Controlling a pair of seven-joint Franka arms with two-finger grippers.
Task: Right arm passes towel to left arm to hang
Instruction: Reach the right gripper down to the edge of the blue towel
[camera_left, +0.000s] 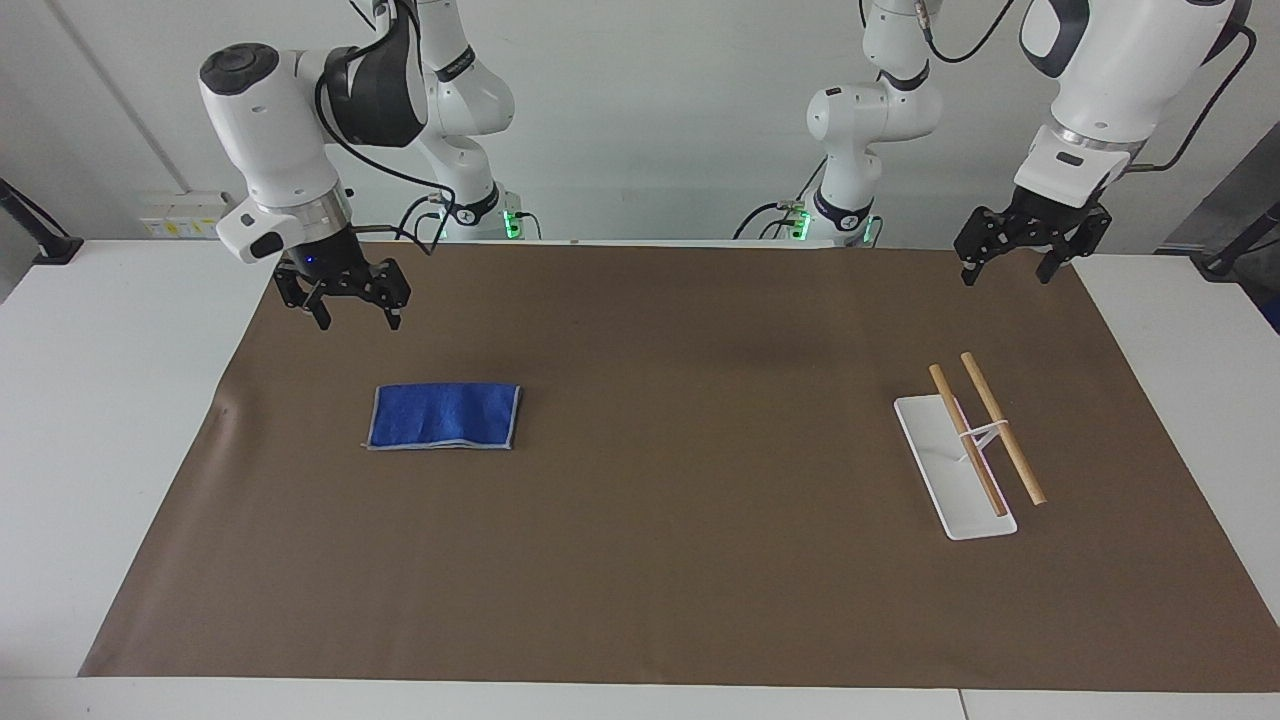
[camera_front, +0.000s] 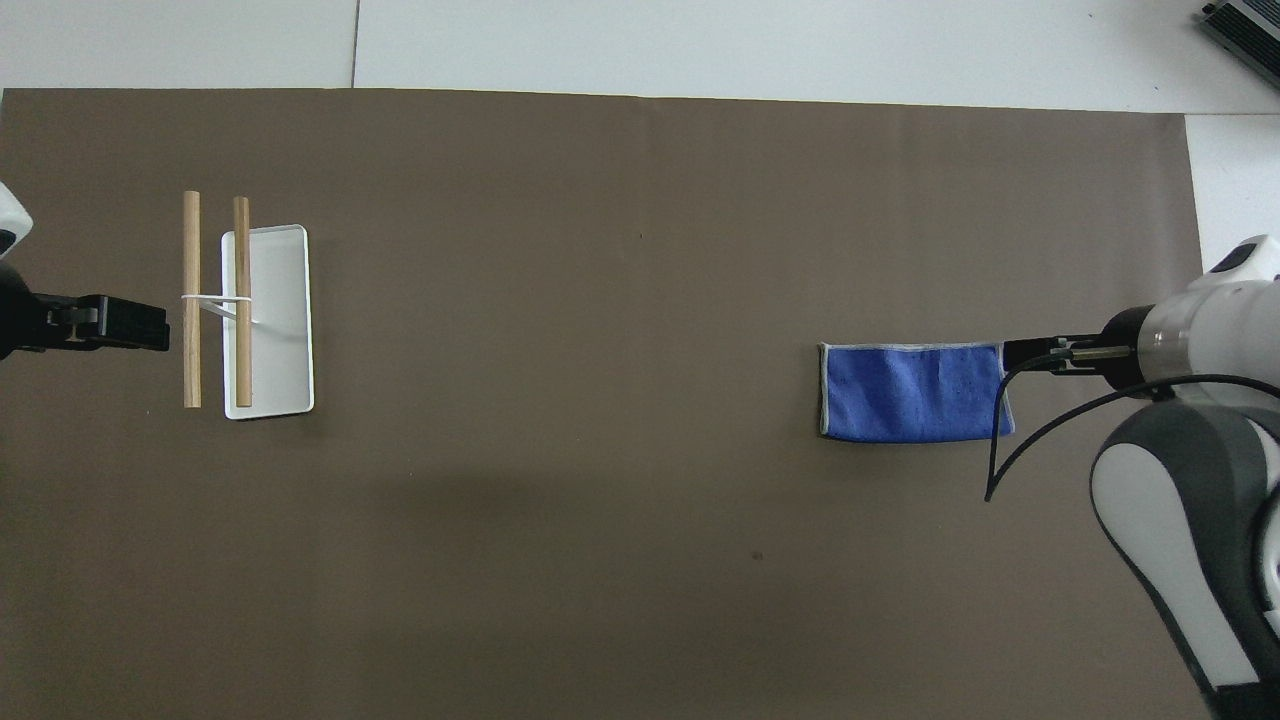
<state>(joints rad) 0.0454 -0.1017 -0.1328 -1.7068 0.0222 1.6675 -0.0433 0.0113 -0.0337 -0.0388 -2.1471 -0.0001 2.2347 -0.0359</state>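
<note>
Towel (camera_left: 443, 416) lies flat; right tool (camera_left: 358, 318) open above mat (camera_left: 640, 560)

the towel (camera_left: 443, 416) (camera_front: 912, 392) is a small royal-blue terry cloth, folded into a flat rectangle with a thin pale grey stitched edging that shows along three of its sides. it lies flat on the brown paper sheet (camera_left: 660, 560) covering the worktop, toward the right arm's end of the table, about midway between the edge at the robots' bases and the edge away from them. its long sides run parallel to those two long edges of the worktop. its surface looks smooth apart from faint soft creases, and one short end sits slightly skewed. nothing rests on it, and nothing grips it.
</note>
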